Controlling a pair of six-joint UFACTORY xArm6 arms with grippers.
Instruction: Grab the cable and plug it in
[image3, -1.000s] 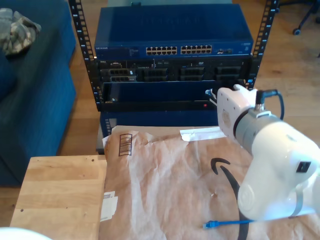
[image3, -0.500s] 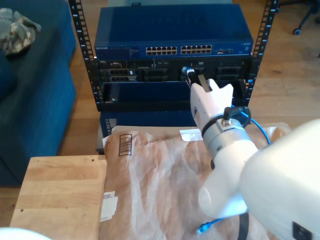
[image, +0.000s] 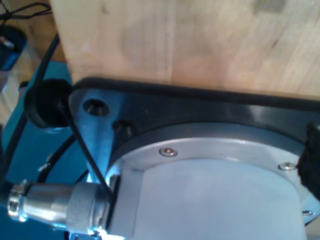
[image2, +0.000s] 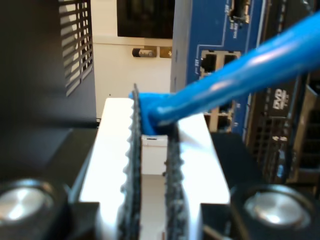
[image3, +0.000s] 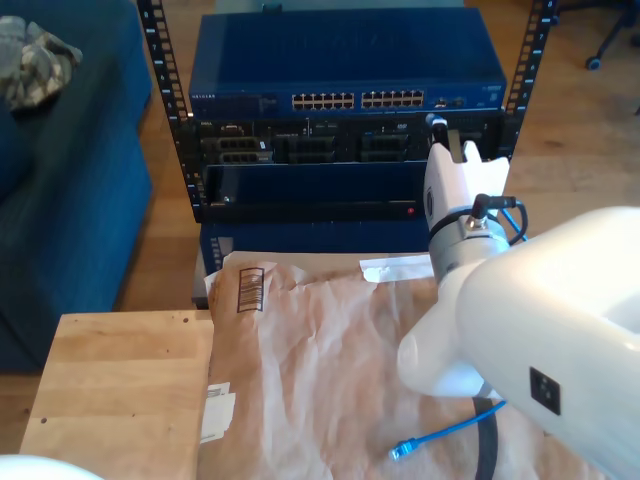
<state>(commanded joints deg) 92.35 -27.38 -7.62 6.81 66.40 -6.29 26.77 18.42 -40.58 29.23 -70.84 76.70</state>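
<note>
The cable (image3: 450, 432) is thin and bright blue. One of its plugs (image3: 400, 452) lies loose on the brown paper near the front of the exterior view. My second gripper (image3: 437, 125) is shut on the cable's other end (image2: 150, 117), with the strand (image2: 240, 75) running off to one side between the toothed fingers (image2: 131, 150). The gripper is held up against the rack's front, just below the blue switch's port row (image3: 355, 100) toward the exterior view's right. Network sockets (image2: 216, 61) show close ahead of the fingers.
The blue switch (image3: 350, 60) tops a black rack with server units (image3: 300, 145) below. Crumpled brown paper (image3: 320, 360) covers the table beside a wooden board (image3: 120, 390). A blue sofa (image3: 70, 200) fills the exterior view's left. A black mounting plate (image: 200, 107) lies on wood.
My second gripper, holding the cable, rose from below the rack to its front, swung to the exterior view's left, then back right. The loose plug slid slightly left on the paper.
</note>
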